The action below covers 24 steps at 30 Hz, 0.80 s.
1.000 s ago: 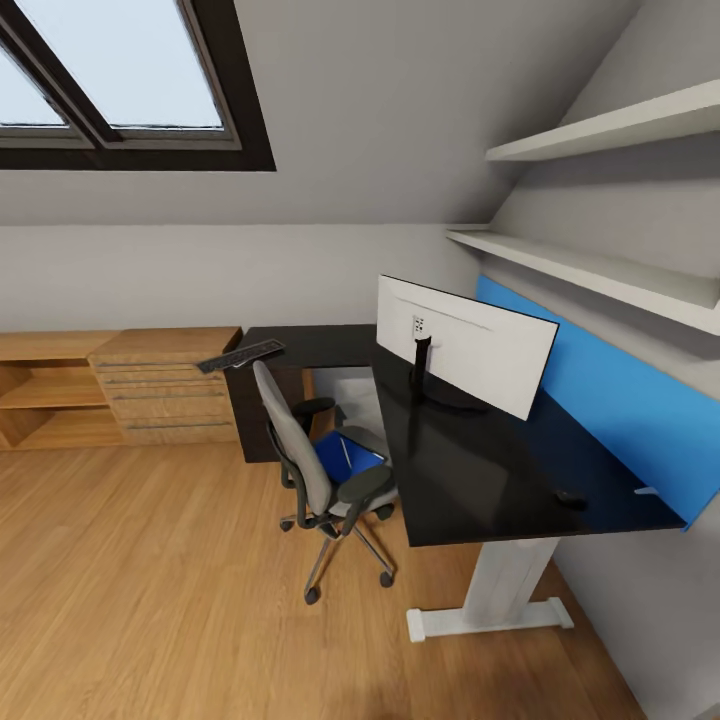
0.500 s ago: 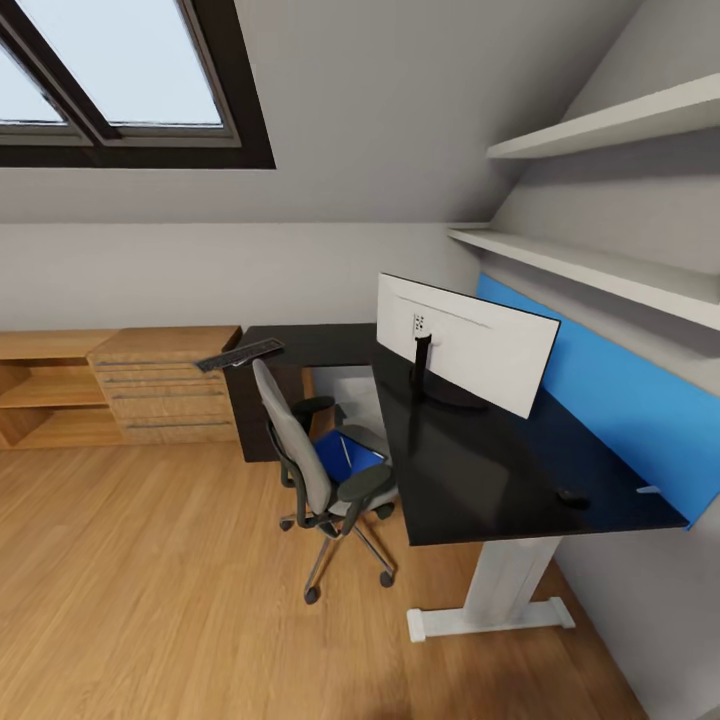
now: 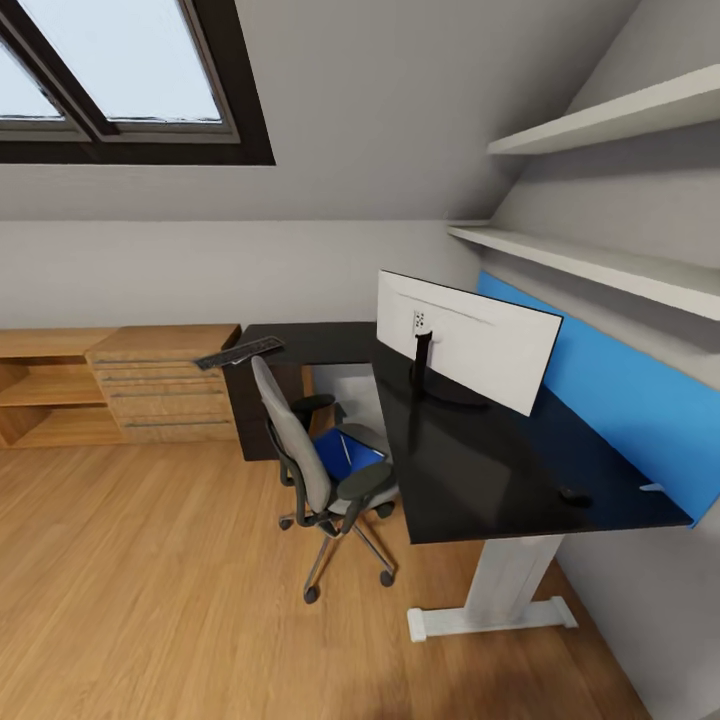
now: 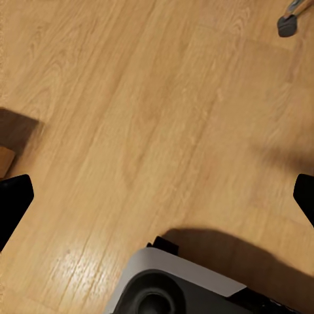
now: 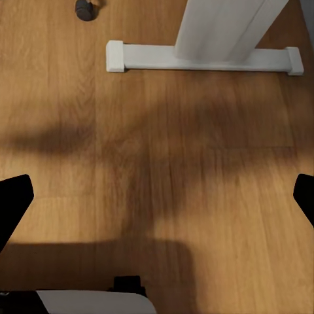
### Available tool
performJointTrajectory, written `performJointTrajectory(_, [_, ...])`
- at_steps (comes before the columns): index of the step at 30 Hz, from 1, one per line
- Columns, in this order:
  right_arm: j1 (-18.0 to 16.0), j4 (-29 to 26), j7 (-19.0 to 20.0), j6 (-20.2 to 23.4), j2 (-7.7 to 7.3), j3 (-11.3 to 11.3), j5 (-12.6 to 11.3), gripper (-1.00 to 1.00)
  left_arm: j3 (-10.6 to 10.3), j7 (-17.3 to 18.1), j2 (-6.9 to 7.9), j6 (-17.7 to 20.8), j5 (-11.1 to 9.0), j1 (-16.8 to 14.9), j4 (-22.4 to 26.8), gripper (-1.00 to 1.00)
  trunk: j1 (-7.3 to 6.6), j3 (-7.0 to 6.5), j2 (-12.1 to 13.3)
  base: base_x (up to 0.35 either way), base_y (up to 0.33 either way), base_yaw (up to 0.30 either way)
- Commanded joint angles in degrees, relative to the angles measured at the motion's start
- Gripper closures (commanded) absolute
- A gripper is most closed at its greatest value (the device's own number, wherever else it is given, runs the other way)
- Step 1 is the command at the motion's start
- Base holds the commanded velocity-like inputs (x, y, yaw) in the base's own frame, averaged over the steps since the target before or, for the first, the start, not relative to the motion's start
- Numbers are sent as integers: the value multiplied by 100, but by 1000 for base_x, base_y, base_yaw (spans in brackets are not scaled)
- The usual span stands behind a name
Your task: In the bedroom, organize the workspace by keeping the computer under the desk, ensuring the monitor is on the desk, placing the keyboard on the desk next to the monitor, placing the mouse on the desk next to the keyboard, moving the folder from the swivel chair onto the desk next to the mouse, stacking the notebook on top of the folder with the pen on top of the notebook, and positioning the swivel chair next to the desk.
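Worktop: black and L-shaped, running along the blue wall panel and turning the corner toward the wooden drawers.
Monitor: upright on the worktop, its white back turned to the head camera, screen facing the blue panel.
Mouse: a small dark shape on the worktop near its near end, well apart from the monitor.
Keyboard: dark, lying at an angle where the top of the wooden drawers meets the far wing of the worktop, well away from the monitor.
Swivel chair: grey, just beside the worktop's long edge, its backrest toward the open wood floor.
Folder: blue, lying on the chair's seat with a thin light stick-like thing across it, too small to identify.
Desk leg: white, with a long foot flat on the floor; one chair caster is near it in the right wrist view.
Left gripper: hangs over bare floor above the robot's grey base; black fingertips at opposite edges of the view, jaws wide and holding nothing.
Right gripper: over shadowed floor short of the desk foot, jaws wide and holding nothing.
Shelves: two white ones on the wall above the blue panel.
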State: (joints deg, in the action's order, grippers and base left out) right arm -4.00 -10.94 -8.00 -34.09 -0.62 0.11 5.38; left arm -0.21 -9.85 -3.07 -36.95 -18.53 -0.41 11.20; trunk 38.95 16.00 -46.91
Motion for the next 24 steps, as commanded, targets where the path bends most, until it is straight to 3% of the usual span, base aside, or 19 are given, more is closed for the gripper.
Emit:
performJointTrajectory(1, [-4, 4, -49, -7, 2, 0, 55, -100, 0, -31, 12, -14, 11, -3, -2, -100, 23, 26, -47, 0, 0, 0])
performJointTrajectory(11, [-4, 4, -52, -10, 9, -2, 51, -100, 19, -31, 118, 126, -7, -3, 3, -100, 243, 205, -448, 0, 0, 0])
performJointTrajectory(12, [-4, 1, -57, -10, 9, -2, 48, -100, 23, -21, 178, 366, -21, -3, 26, -100, 265, 223, -488, 0, 0, 0])
performJointTrajectory(13, [-4, -102, -55, 8, 39, 3, 51, -100, 29, 17, 236, 1529, -98, -3, 727, -100, 287, 241, -528, 0, 0, 0])
performJointTrajectory(15, [-22, -441, -66, 44, 97, 6, 39, -100, 29, 21, 259, 2259, -108, -5, 1353, -100, 331, 277, -609, 0, 0, 0])
performJointTrajectory(16, [-40, -568, -71, 65, 118, 6, 33, -100, 29, 19, 264, 2442, -109, -6, 1526, -100, 353, 295, -649, 0, 0, 0])
performJointTrajectory(17, [-414, -1278, -87, 754, 236, 3, 7, -100, 30, 16, 275, 3668, -121, -124, 2727, -100, 375, 313, -689, 0, 0, 0])
performJointTrajectory(19, [-788, -1388, -85, 1342, 270, 1, -4, -100, 30, 19, 272, 4199, -127, -336, 3071, -100, 419, 349, -769, 0, 0, 0])
performJointTrajectory(22, [-1631, -1408, -75, 2413, 345, -7, -45, -100, 30, 31, 262, 5181, -178, -1033, 3339, -100, 485, 403, -889, 0, 0, 0])
performJointTrajectory(24, [-1976, -1360, -72, 2677, 407, -9, -85, -100, 30, 33, 267, 5492, -249, -1394, 3368, -100, 529, 439, -970, 0, 0, 0])
